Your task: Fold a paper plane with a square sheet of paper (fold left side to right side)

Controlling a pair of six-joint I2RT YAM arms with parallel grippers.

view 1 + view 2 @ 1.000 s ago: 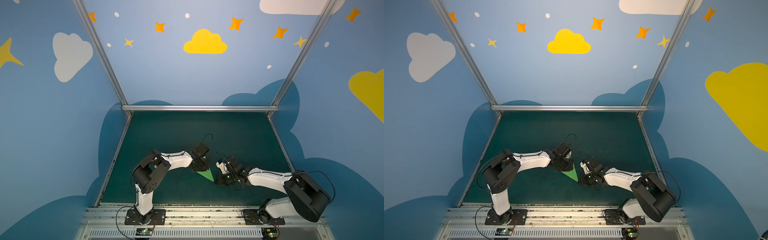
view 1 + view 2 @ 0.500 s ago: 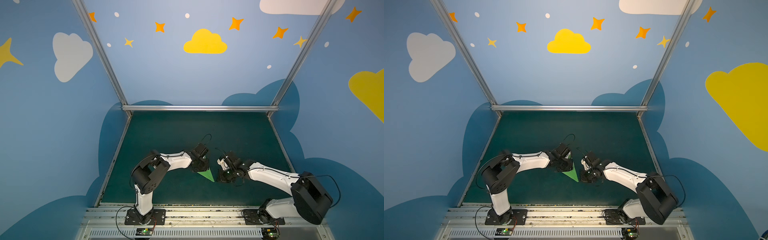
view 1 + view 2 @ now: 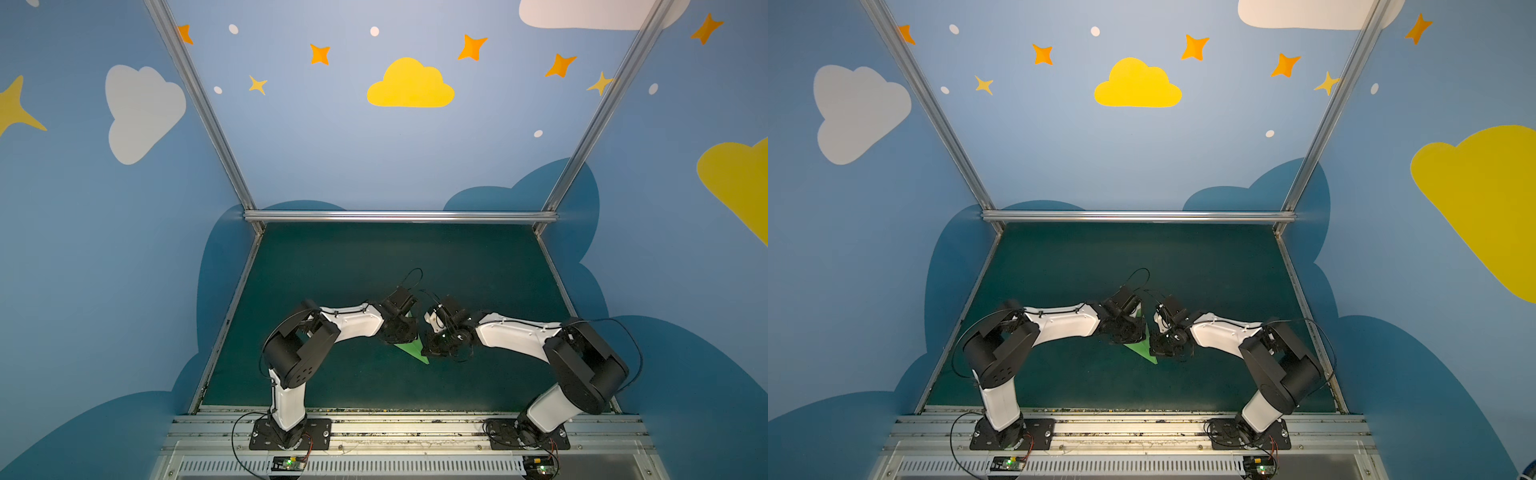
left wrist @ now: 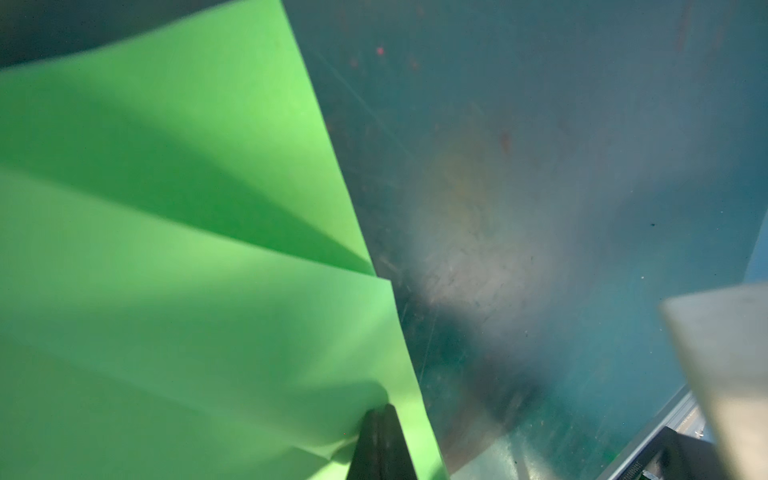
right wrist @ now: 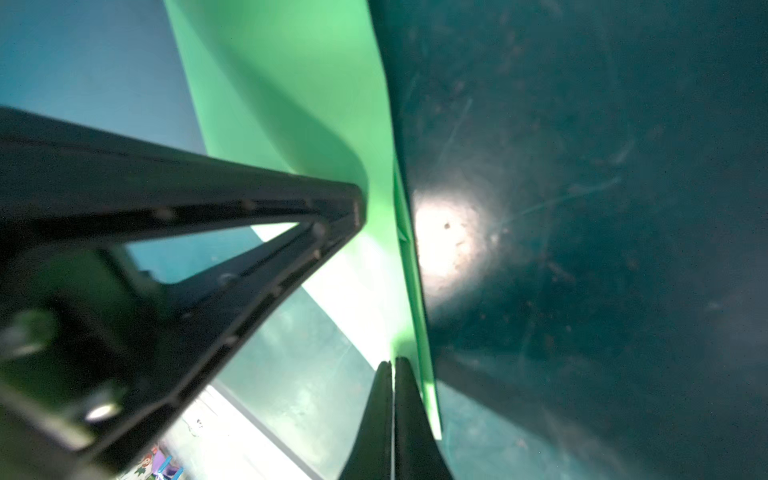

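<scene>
Since the fold has to stay sharp, both claws should press slowly along the crease on the dark desk (image 3: 374,266) and not let the green paper (image 3: 412,350) slide. It lies on the desk between the two arms, right under the claws. The left claw (image 4: 380,424) and the right claw (image 5: 392,370) are both shut tight, tips resting on the paper.

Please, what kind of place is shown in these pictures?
Most likely a robot cell for tabletop experiments, decorated like a sky. A left arm and a right arm are bolted to a metal rail, an aluminium frame borders the dark teal mat, and painted clouds decorate the blue walls.
</scene>
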